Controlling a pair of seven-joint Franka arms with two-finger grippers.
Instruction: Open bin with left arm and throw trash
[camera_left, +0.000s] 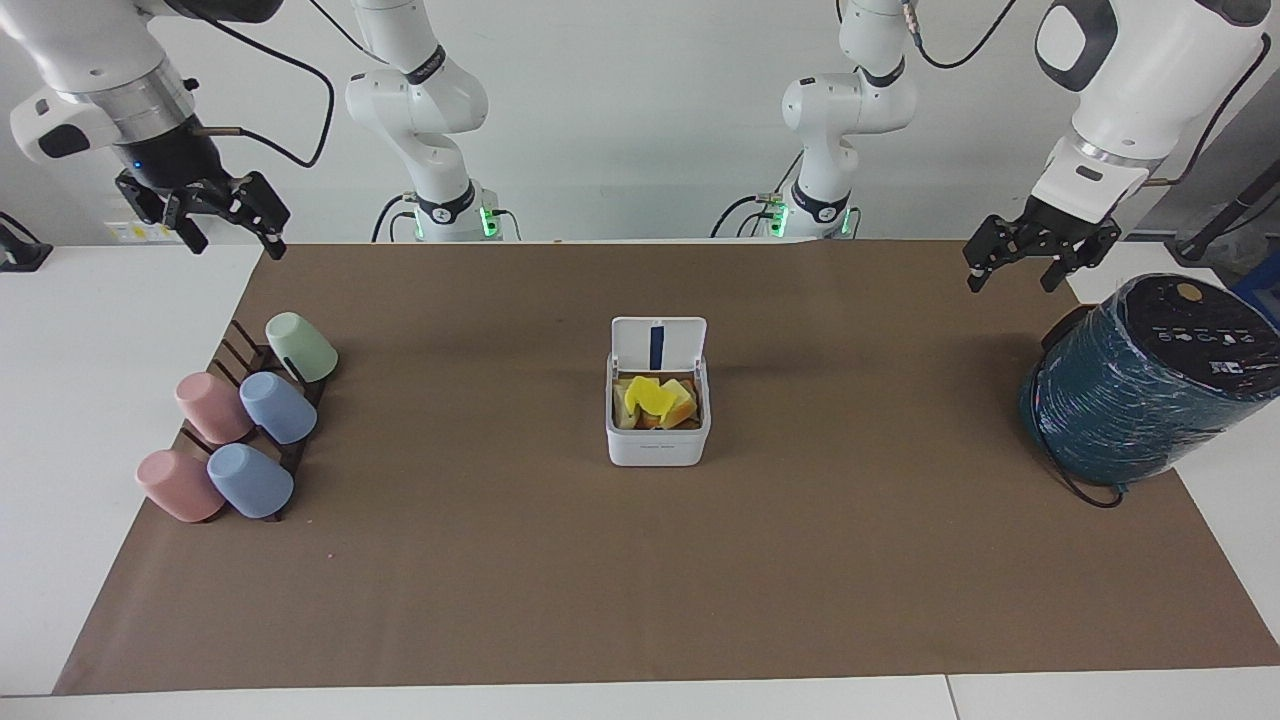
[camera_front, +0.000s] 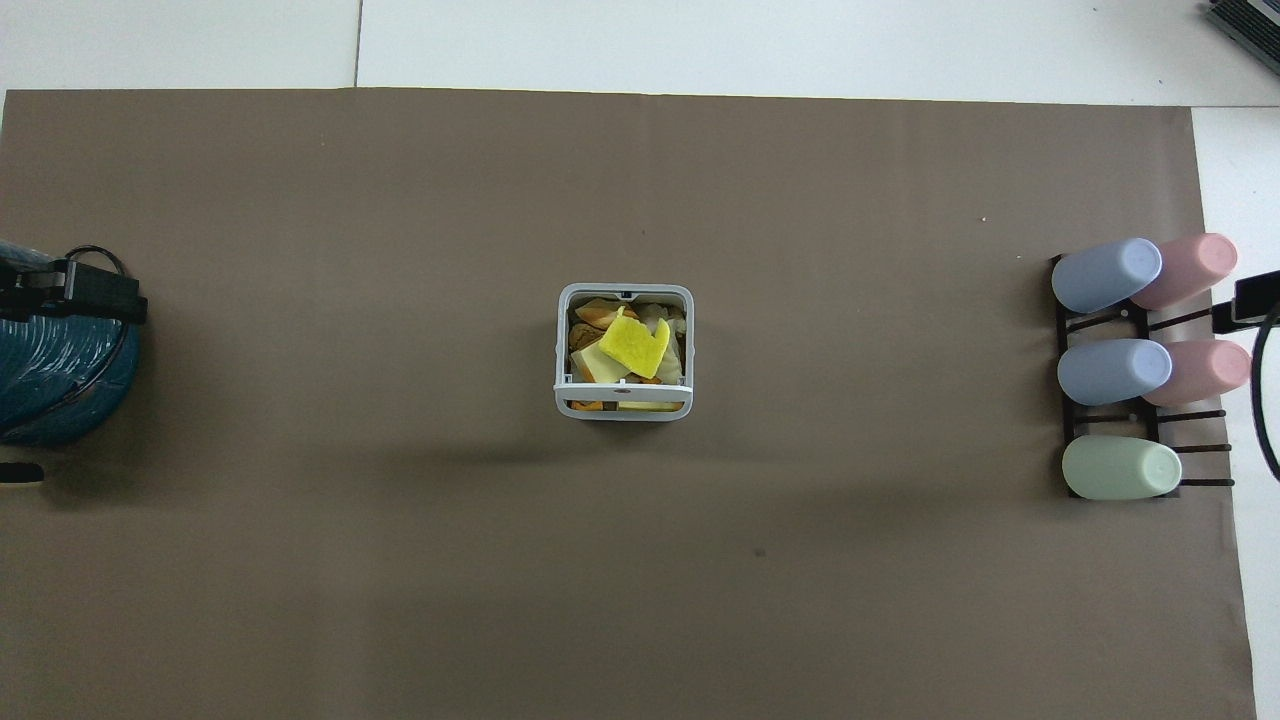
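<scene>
The small white bin (camera_left: 658, 446) stands in the middle of the brown mat, its lid (camera_left: 659, 343) swung up on the side nearer to the robots. The trash lies inside it: a bright yellow wavy piece (camera_front: 634, 345) on top, a cream-white wedge (camera_front: 598, 362) and orange-yellow chunks (camera_front: 596, 314) under it. My left gripper (camera_left: 1012, 278) hangs open and empty in the air beside the teal cylinder. My right gripper (camera_left: 235, 238) hangs open and empty high up near the pink cups, at the right arm's end of the table. Both are well away from the bin.
A big dark teal wrapped cylinder (camera_left: 1140, 385) with a black cable stands at the left arm's end of the table. A dark rack (camera_front: 1120, 325) with several pastel cups (camera_left: 278, 407) lies at the right arm's end. The brown mat (camera_left: 640, 580) covers the table.
</scene>
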